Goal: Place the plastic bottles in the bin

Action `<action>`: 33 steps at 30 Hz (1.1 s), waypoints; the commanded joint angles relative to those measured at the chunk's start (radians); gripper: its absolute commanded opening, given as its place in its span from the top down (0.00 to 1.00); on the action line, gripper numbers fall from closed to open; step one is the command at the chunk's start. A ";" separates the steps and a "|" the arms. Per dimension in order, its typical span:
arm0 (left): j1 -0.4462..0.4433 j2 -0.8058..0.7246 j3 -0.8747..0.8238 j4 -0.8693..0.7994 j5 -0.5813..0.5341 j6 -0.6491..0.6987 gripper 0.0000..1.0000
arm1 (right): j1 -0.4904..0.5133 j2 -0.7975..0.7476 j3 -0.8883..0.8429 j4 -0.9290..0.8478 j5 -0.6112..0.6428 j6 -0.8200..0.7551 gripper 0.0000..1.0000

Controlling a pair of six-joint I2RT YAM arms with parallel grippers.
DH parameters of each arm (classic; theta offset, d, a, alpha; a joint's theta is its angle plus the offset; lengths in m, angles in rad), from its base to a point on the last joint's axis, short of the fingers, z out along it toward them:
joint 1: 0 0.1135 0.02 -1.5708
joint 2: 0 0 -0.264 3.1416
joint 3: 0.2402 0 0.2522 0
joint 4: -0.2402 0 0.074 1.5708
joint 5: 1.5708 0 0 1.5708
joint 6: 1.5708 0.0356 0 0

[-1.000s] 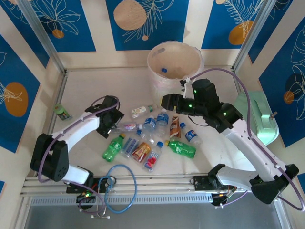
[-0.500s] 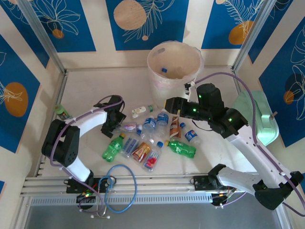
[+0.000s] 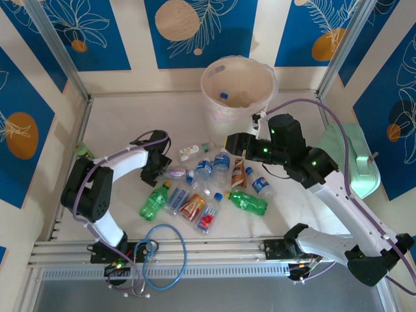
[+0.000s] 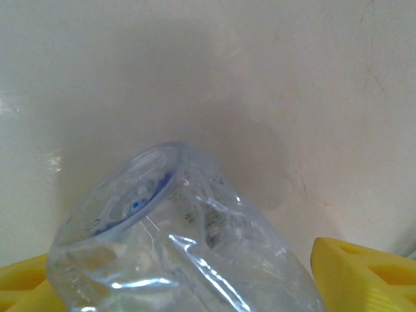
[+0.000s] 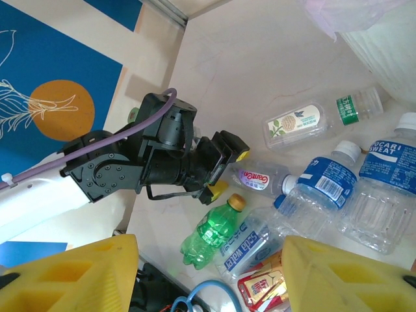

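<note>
Table: pale, walled by blue-and-cream panels.

Bin: stands at the far middle of the table, liner folded over the rim. Holds one blue-capped bottle inside.

Mint-green box: sits at the right edge, well apart from the bin.

Right gripper: hovers above the right of the bottle heap, just near of the bin. Shows yellow fingers part-way open with nothing between them.

Left gripper: lies low at the left of the heap, jaws part-way closed around the base of a clear pink-labelled bottle. Cannot tell whether the pads press it.

Plastic bottles: lie heaped at mid-table, near of the bin. Include a green bottle at the left, another green bottle at the right, a white-labelled bottle on the far side and blue-labelled bottles between. A green can lies off by the left wall.
</note>
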 commanded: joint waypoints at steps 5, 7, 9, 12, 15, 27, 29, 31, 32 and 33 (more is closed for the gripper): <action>0.019 -0.030 -0.008 -0.008 0.012 0.008 0.30 | 0.001 -0.004 -0.003 -0.011 0.014 0.008 0.39; 0.023 -0.046 -0.006 -0.018 0.007 0.017 0.31 | 0.001 -0.004 -0.006 -0.009 0.012 0.010 0.39; 0.027 -0.065 -0.008 -0.031 0.002 0.025 0.32 | 0.001 -0.004 -0.009 -0.006 0.012 0.012 0.39; 0.036 -0.103 -0.011 -0.049 0.000 0.036 0.33 | 0.001 -0.003 -0.012 0.002 0.007 0.016 0.39; 0.048 -0.157 -0.012 -0.062 -0.006 0.054 0.34 | 0.004 0.001 -0.013 0.009 0.002 0.018 0.39; 0.103 -0.199 -0.036 -0.043 0.031 0.092 0.11 | 0.030 0.035 -0.008 0.028 0.000 0.018 0.39; 0.103 -0.159 -0.028 -0.026 0.049 0.091 0.12 | 0.033 0.033 -0.009 0.024 0.005 0.018 0.39; 0.103 -0.114 -0.016 -0.014 0.062 0.092 0.14 | 0.034 0.032 -0.013 0.023 0.006 0.019 0.39; 0.103 -0.093 -0.013 -0.003 0.066 0.092 0.16 | 0.034 0.032 -0.014 0.022 0.008 0.019 0.39; 0.103 -0.076 -0.010 0.003 0.068 0.091 0.18 | 0.034 0.032 -0.015 0.021 0.008 0.021 0.39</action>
